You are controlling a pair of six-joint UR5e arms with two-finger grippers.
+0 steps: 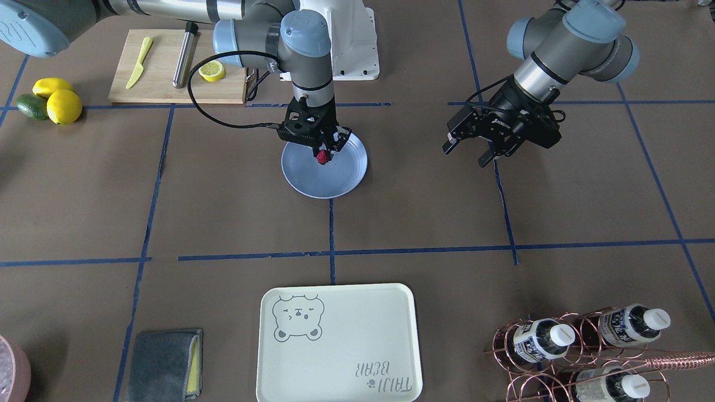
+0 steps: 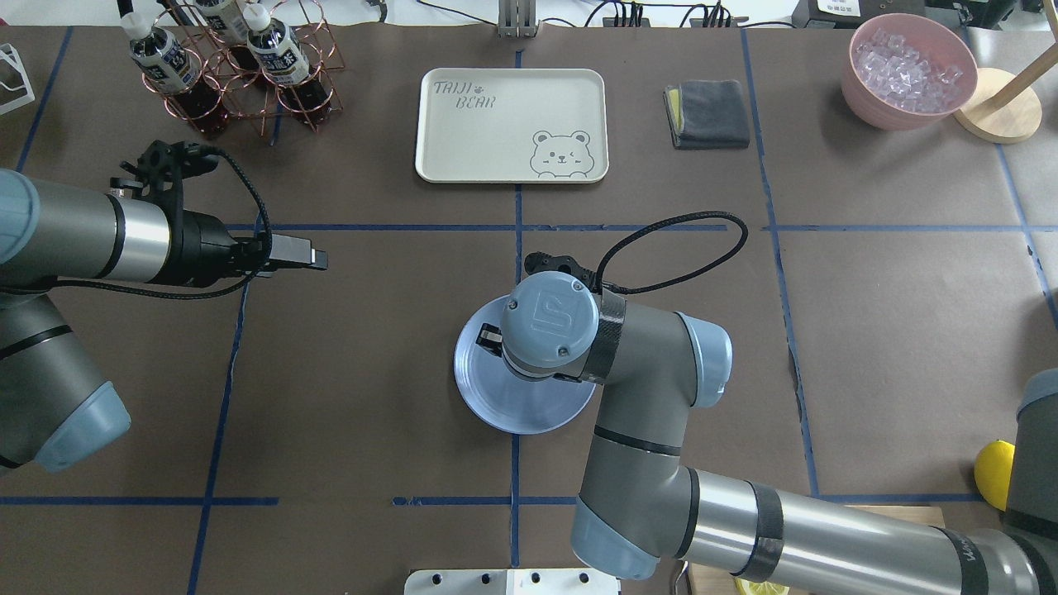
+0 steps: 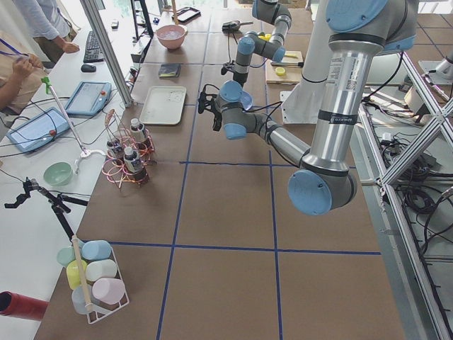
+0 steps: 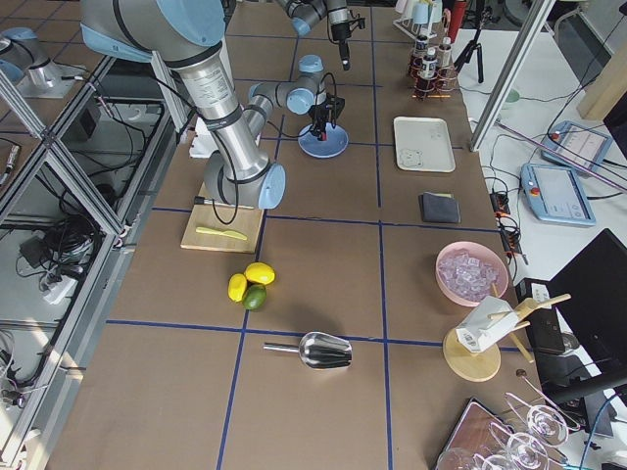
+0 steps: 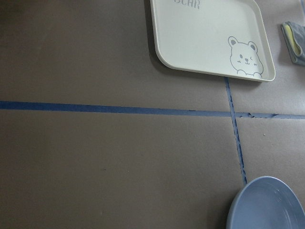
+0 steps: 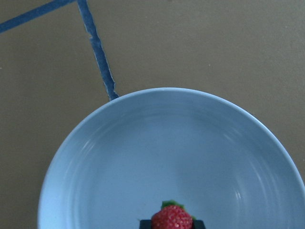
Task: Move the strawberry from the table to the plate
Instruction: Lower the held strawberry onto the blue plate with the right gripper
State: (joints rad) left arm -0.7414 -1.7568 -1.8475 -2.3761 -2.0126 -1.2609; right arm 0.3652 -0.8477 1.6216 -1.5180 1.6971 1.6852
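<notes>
Right claw (image 1: 322, 152) is straight over the plate (image 1: 318, 184), pointing down, and it's got the strawberry (image 1: 322, 158)! The fingers are pinched in tight on the berry's sides, with the red body poking out below the tips. From the wrist camera the strawberry (image 6: 172, 218) sits low against the plate's pale blue inside (image 6: 143, 157), with the green cap just peeking over the top. The berry hangs over the half of the plate nearer the robot; whether it touches the glaze, I can't tell. The plate lies flat on the desk (image 1: 223, 195). Well off to the plate's side, the left claw (image 1: 468, 153) hangs above the desk, fingers spread wide apart, nothing between them, touching nothing.
</notes>
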